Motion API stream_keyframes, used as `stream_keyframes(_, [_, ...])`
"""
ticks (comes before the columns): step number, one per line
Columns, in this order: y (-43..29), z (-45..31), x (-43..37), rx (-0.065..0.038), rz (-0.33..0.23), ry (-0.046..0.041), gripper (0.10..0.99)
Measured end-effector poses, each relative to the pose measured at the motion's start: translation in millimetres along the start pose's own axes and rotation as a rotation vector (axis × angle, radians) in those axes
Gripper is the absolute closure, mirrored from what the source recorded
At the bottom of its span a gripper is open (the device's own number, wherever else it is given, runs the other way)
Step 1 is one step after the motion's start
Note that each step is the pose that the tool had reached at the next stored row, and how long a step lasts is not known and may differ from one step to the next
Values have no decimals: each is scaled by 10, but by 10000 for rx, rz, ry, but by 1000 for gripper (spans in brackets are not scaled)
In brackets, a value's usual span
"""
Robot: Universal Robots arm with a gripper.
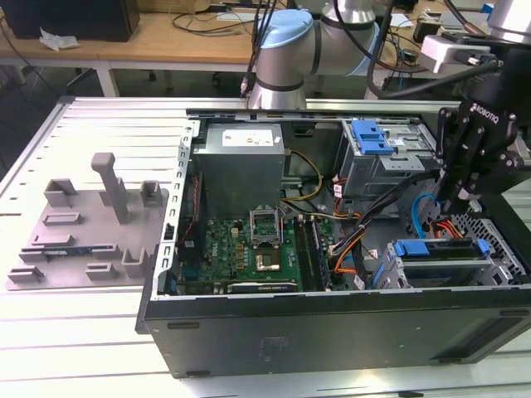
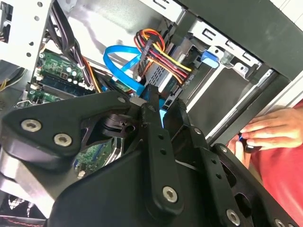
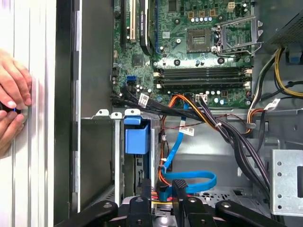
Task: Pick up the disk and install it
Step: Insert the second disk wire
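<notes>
The disk [image 1: 438,259], silver with bright blue rails, sits on edge in the drive cage at the case's front corner, on the exterior view's right. My black gripper [image 1: 461,206] hangs just above and behind it, beside the red and orange cables. In both wrist views the fingers stand a little apart with nothing gripped; a blue data cable [image 3: 189,182] and a bundle of power wires [image 2: 161,56] lie beyond the gripper [image 2: 164,106] [image 3: 163,185]. The disk's blue carrier end [image 3: 137,135] shows in the cage slot.
The open computer case [image 1: 332,323] lies on a slatted metal table, motherboard [image 1: 249,249] exposed. A second cage carries a ribbed blue latch [image 1: 370,137]. A grey tray with upright posts [image 1: 83,240] lies on the exterior view's left. A person's hands [image 3: 12,109] [image 2: 265,132] rest just outside the case wall.
</notes>
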State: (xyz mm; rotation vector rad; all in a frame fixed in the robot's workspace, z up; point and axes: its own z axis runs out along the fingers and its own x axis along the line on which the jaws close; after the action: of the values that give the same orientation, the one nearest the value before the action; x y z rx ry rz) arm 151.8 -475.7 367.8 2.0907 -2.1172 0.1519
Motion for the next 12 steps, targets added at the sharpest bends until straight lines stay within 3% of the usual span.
stream_keyframes(4, [-5,5,-9,-94,95,37,769])
stream_keyframes(7, [-17,3,-25,-96,113,131,769])
stream_keyframes(9, [-21,5,-48,-100,147,255,769])
stream_keyframes(12, [-23,15,-67,-108,190,281,769])
